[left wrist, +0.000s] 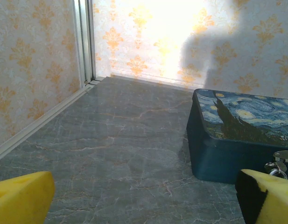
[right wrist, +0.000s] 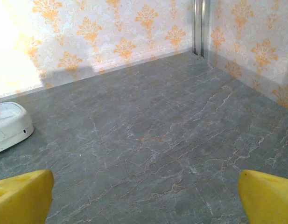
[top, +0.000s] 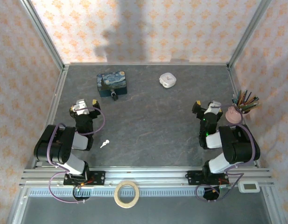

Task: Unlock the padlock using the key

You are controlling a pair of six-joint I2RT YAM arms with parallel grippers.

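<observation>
The padlock [top: 115,95] is a tiny dark body with a metal shackle, hanging at the front of the blue painted tin [top: 112,82] at the back left. In the left wrist view the padlock [left wrist: 277,166] peeks out beside the tin [left wrist: 237,140], partly hidden behind my left gripper's right-hand fingertip [left wrist: 270,198]. The small pale key [top: 104,143] lies flat on the table close to the left arm's base. My left gripper [top: 83,104] is open, left of and nearer than the tin, with bare table between its fingers. My right gripper [top: 207,105] is open and holds nothing, far over on the right side.
A white rounded-square clock [top: 167,80] sits at the back centre, also seen as the clock [right wrist: 8,125] at the left of the right wrist view. A pink cup of pencils [top: 239,111] stands by the right wall. A tape roll [top: 126,192] lies on the front rail.
</observation>
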